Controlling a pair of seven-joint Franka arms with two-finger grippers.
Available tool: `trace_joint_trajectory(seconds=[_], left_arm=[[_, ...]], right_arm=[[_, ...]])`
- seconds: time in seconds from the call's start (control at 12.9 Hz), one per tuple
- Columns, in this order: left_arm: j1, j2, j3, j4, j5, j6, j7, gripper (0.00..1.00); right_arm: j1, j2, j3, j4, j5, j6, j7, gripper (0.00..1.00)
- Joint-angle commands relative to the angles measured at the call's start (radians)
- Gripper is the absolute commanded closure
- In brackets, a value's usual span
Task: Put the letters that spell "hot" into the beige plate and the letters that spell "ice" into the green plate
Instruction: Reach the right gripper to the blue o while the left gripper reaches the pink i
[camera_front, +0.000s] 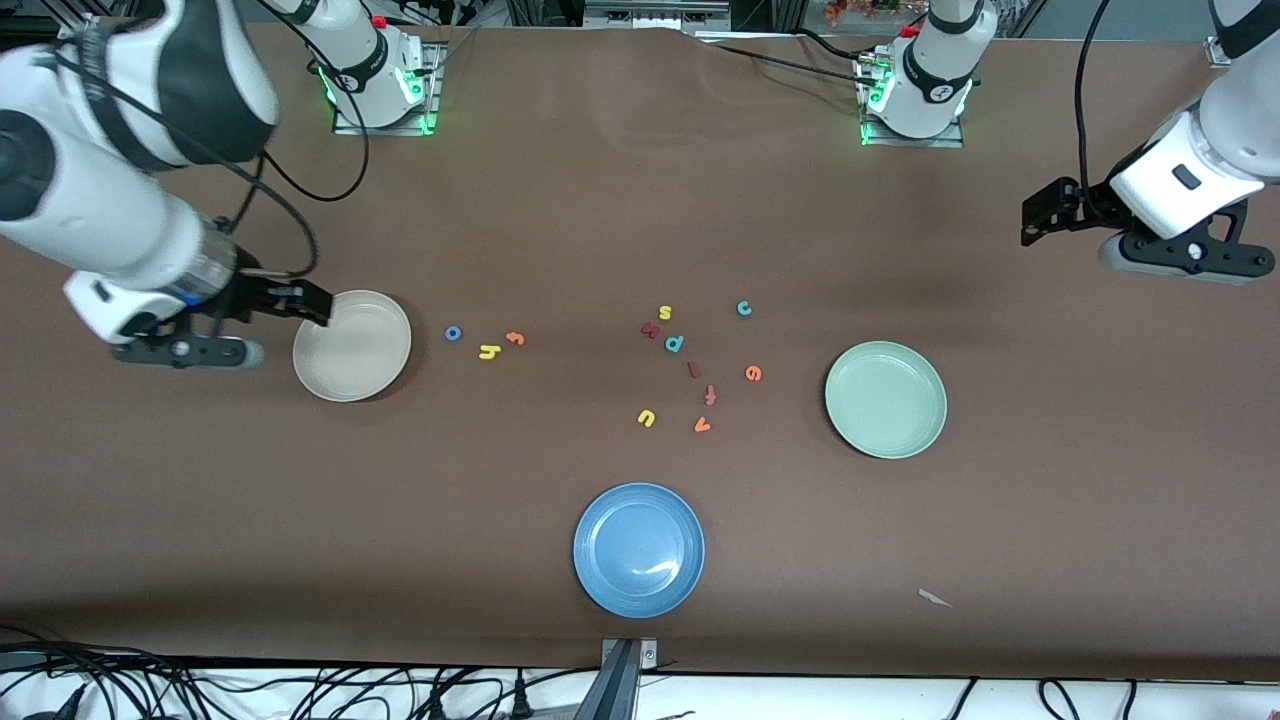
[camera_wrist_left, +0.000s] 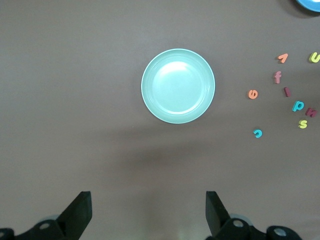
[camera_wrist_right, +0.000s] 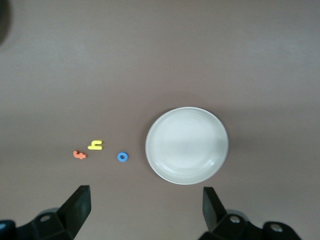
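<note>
The beige plate (camera_front: 352, 345) (camera_wrist_right: 186, 145) lies empty toward the right arm's end. Beside it lie the blue o (camera_front: 453, 333) (camera_wrist_right: 122, 157), yellow h (camera_front: 489, 351) (camera_wrist_right: 95, 145) and orange t (camera_front: 515, 338) (camera_wrist_right: 79, 155). The green plate (camera_front: 886, 399) (camera_wrist_left: 178, 86) lies empty toward the left arm's end. Mid-table lie the teal c (camera_front: 744, 308) (camera_wrist_left: 257, 133), orange e (camera_front: 753, 373) (camera_wrist_left: 253, 94) and dark red i (camera_front: 693, 370) (camera_wrist_left: 287, 91). My right gripper (camera_front: 305, 302) (camera_wrist_right: 146, 207) hangs open over the beige plate's edge. My left gripper (camera_front: 1035, 215) (camera_wrist_left: 148, 210) hangs open over bare table.
Other letters lie among the mid-table group: yellow s (camera_front: 665, 313), teal p (camera_front: 675, 344), red-orange f (camera_front: 710, 395), yellow u (camera_front: 646, 418), orange v (camera_front: 702, 425). A blue plate (camera_front: 639, 549) lies nearer the front camera. A white scrap (camera_front: 935, 598) lies near the table's front edge.
</note>
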Motion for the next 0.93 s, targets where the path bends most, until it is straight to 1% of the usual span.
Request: trace_joint_trajectory(seconds=[0.0,0.15,0.31,0.39,0.46,0.7,0.85], left_arm=[[-0.003,0.087,-0.001,0.076,-0.010,-0.012,-0.002,0.00],[-0.012,0.180,-0.002,0.156,-0.010,-0.012,-0.002,0.00],[-0.031,0.257,-0.007,0.175,-0.025,-0.007,-0.002,0.00],[-0.052,0.297,-0.008,0.219,-0.021,0.037,-0.004,0.00],[-0.092,0.314,-0.007,0.242,-0.013,0.046,-0.004,0.00],[-0.126,0.340,-0.016,0.241,-0.051,0.054,-0.010,0.00],[-0.201,0.369,-0.019,0.235,-0.059,0.092,-0.083,0.00]], right_arm=[[0.027,0.063,-0.003,0.009,0.009,0.038,0.028,0.04],[0.049,0.117,-0.003,0.008,0.031,0.058,0.045,0.04],[0.064,0.184,-0.001,0.000,0.058,0.092,0.045,0.04],[0.076,0.218,-0.001,-0.005,0.058,0.118,0.045,0.04],[0.092,0.241,-0.001,-0.023,0.058,0.148,0.045,0.04],[0.121,0.255,-0.001,-0.147,0.057,0.300,0.043,0.04],[0.124,0.258,-0.001,-0.225,0.057,0.371,0.040,0.04]])
